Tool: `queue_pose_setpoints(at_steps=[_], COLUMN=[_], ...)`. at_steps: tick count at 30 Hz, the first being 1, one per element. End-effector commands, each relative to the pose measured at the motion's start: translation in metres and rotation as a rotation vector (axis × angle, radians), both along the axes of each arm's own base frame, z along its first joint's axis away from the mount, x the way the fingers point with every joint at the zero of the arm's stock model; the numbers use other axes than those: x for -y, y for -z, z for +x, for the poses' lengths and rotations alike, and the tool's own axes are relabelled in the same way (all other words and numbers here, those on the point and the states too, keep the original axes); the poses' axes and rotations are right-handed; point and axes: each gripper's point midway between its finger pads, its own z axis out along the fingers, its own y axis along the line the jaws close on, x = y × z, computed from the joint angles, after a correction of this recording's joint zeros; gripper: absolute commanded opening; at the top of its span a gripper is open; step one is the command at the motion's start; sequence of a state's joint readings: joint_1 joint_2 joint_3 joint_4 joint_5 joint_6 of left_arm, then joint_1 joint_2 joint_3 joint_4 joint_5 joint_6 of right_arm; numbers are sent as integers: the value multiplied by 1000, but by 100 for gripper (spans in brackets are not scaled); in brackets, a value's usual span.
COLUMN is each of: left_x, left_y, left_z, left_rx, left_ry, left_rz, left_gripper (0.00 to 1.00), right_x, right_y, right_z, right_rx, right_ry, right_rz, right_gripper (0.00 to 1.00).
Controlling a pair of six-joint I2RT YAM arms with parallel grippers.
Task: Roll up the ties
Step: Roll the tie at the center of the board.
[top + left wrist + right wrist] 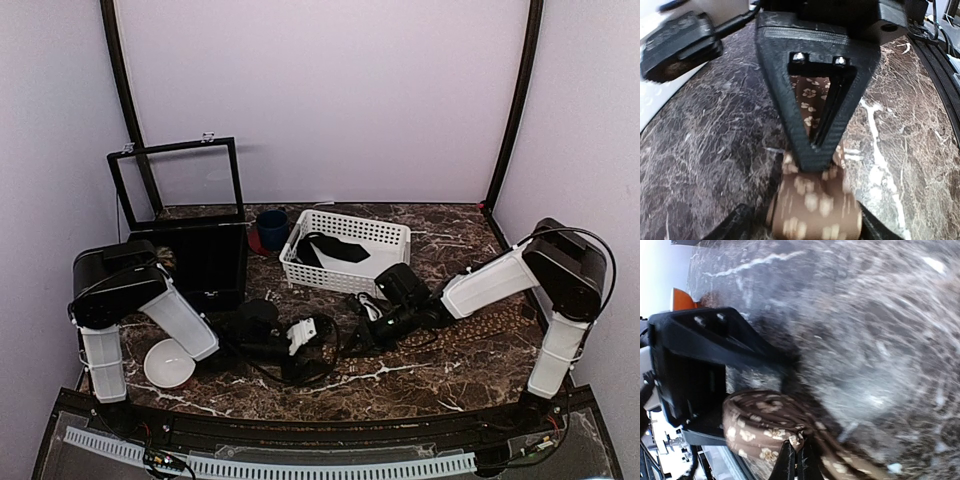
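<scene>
One brown tie with a tan flower pattern lies on the marble table; its loose length (485, 325) runs right from the two grippers. Its near end is wound into a small coil (815, 205), also seen in the right wrist view (760, 425). My left gripper (807, 222) has its fingers on either side of the coil and is opening; in the top view it (335, 338) sits at the table's middle. My right gripper (799, 465) is shut, pinching the edge of the coil, and in the top view (368, 330) it meets the left gripper.
A white basket (385, 232) holding a dark item stands behind the grippers. A blue cup (270, 228) and a black box (205, 262) with its lid raised stand at the back left. A white bowl (168, 362) sits by the left arm.
</scene>
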State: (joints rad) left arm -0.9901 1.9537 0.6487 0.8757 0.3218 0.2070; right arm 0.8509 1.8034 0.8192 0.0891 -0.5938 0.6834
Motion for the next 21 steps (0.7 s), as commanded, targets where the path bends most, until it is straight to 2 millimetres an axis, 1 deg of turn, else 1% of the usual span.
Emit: queue_pose_setpoints(at_steps=[1,2,3,6,9,10,12,14,17,19,21], left_x=[-9,-9,-8,-5,2,5,11,18,24,26,26], left_y=[-15,-20,-24,-22,-16,-18,-15,-10,0,7,13], left_z=[3,1,-1,-4,-10,-11,-12,-12,-8,-6,-6], left_rx=[34,36,39,12,-3,-1,-17,-23,-33,-46,-54], left_ry=[-40,-36,-31,-25,-7,0,11,17,5,1,1], left_rz=[-79,-111,-138,-176,-212,-239,-260,-259,-237,-215,-187], left_gripper=[79,86,88,89,89,89,87,84,76,67,53], right_x=[18,21,23,28,26,26,25,23,22,21,20], right_y=[26,29,31,36,37,37,35,35,32,31,28], right_z=[-6,-6,-7,-9,-9,-9,-8,-8,-6,-6,-5], right_rx=[-43,-46,-50,-56,-60,-61,-60,-60,-60,-58,-55], right_ry=[21,25,26,34,35,37,39,37,39,40,41], right_rz=[-49,-55,-61,-67,-57,-54,-47,-42,-33,-29,-23], right_gripper=[0,0,0,0,0,0,0,0,0,0,0])
